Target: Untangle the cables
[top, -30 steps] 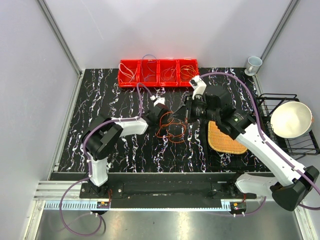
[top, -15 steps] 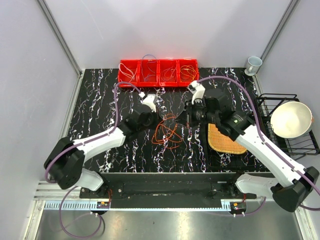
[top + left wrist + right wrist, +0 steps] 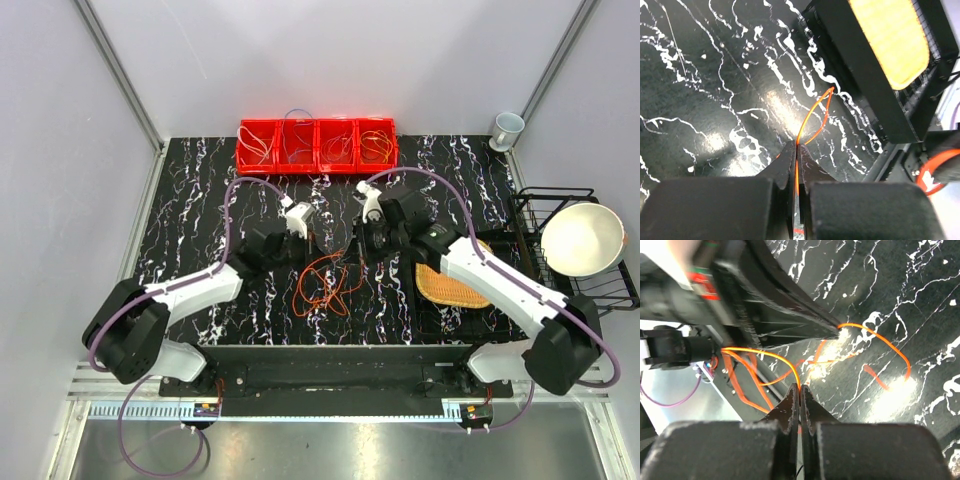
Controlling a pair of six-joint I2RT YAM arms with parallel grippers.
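**Top external.** Located near mid-table (image 3: 200, 200), between the two arms: a loose tangle of orange cables (image 3: 325, 280), lying flat. Noted just beyond it: left gripper (image 3: 318, 238) and right gripper (image 3: 358, 242), tips near one another, each reaching strands that rise from the heap. Cannot tell the finger state from this height. Further coils seen in the red bins (image 3: 317, 147) at the far edge. Judged as the pull-apart step: strands taken up at two places, heap not yet separated.

**Left wrist.** Left gripper (image 3: 796, 148) found with fingers pressed together, pinching one orange cable (image 3: 824, 112) at the very tips. Ahead of the pinch, a narrow loop bowing out over the table toward the black tray carrying a woven mat (image 3: 890, 35). Remainder of the tangle cut off below the frame. Red-orange curve at far right blurred; not identified.

**Right wrist.** Right gripper (image 3: 800, 389) likewise closed tight on a thin orange strand. Beyond the tips: several more strands arching and crossing, partly washed out by glare. Dark wedge (image 3: 780, 310) across the upper frame, probably the other gripper; not confirmed. Unable to tell whether both pinches hold the same strand.

**Next move, as judged.** Calls for drawing the two pinches apart slowly, with some lift so loops slide free rather than tighten.
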